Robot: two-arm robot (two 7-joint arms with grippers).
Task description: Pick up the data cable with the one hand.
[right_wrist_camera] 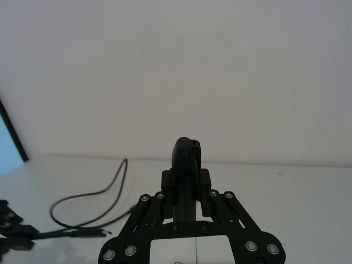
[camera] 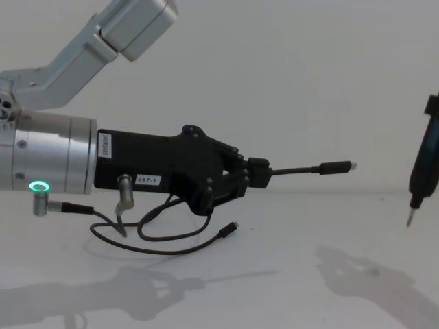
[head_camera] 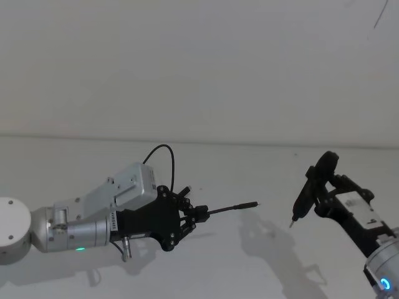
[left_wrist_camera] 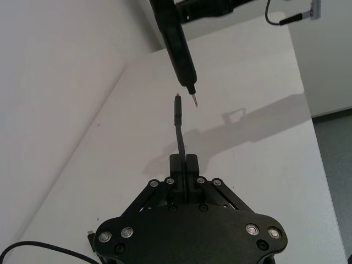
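Close ahead of data cable (camera: 302, 169): pen tool (camera: 424, 168).

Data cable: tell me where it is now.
Head view, left of centre: the data cable is clamped in the left gripper, its plug pointing at the right gripper's pen-like tool.

Above the desk (head_camera: 249, 268), the left pincer (head_camera: 201, 213) grips the data cable (head_camera: 234, 208), whose plug points right toward the pen tool (head_camera: 301, 202) in the right pincer (head_camera: 318, 187); the rest lies on the desk beneath.
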